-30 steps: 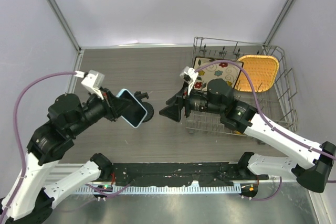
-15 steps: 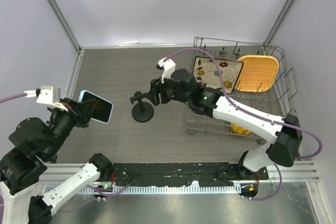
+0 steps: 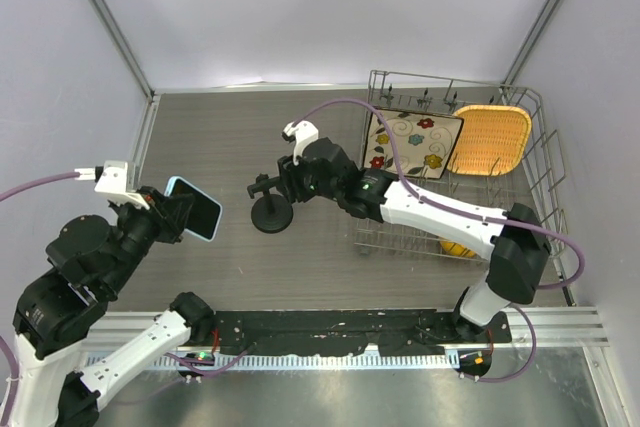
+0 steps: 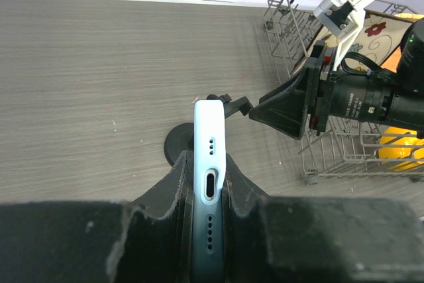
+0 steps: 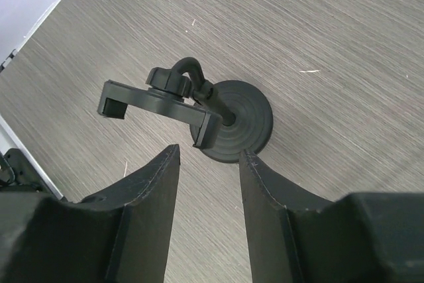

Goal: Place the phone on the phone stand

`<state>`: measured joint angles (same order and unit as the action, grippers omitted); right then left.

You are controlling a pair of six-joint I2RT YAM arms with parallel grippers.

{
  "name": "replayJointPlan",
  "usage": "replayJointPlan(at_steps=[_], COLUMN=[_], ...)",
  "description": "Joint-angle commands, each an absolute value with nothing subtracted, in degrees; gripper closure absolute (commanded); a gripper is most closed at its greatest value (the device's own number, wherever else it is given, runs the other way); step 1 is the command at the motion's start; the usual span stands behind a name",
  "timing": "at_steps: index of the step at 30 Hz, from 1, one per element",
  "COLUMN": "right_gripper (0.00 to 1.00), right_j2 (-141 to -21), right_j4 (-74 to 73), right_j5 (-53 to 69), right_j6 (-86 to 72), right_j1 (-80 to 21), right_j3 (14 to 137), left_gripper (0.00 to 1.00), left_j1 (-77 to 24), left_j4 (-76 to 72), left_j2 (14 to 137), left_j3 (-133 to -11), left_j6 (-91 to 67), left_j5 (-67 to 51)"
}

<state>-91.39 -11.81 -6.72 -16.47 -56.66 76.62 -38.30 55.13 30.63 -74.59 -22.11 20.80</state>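
Note:
My left gripper (image 3: 178, 215) is shut on the phone (image 3: 196, 209), a pale blue phone with a black screen, and holds it in the air left of the phone stand (image 3: 270, 207). In the left wrist view the phone (image 4: 211, 157) stands on edge between my fingers (image 4: 173, 183), its port end facing the camera. My right gripper (image 3: 283, 180) is open and empty just right of the stand's top. In the right wrist view its jaws (image 5: 209, 154) stand apart, close to the round base (image 5: 242, 124) and below the cross-bar cradle (image 5: 154, 100).
A wire dish rack (image 3: 545, 162) stands at the right with a flowered plate (image 3: 410, 142), an orange basket (image 3: 490, 137) and a yellow object (image 3: 458, 247). The rack and my right arm show in the left wrist view (image 4: 331, 157). Walls enclose the table.
The left gripper carried the phone left, away from the stand, then slightly back right. The right gripper moved left from beside the rack up to the stand.

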Motion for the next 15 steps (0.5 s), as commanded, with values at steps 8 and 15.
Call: replayJointPlan(at_steps=[8, 15], right_gripper=[0.6, 0.62], right_j2=[-94.83, -95.8], right_j4=[-7.47, -8.08], right_j5=[-8.17, -8.7], right_j6=[-14.15, -12.75], right_j1=[-56.87, -56.86], right_j3=[79.19, 80.68], left_gripper=[1.0, 1.0], left_j1=[-38.41, -38.41], left_j4=[50.1, 49.66], left_j2=[30.67, 31.64], left_j3=[-74.36, -74.36], left_j6=[-23.56, -23.47], left_j5=[19.6, 19.08])
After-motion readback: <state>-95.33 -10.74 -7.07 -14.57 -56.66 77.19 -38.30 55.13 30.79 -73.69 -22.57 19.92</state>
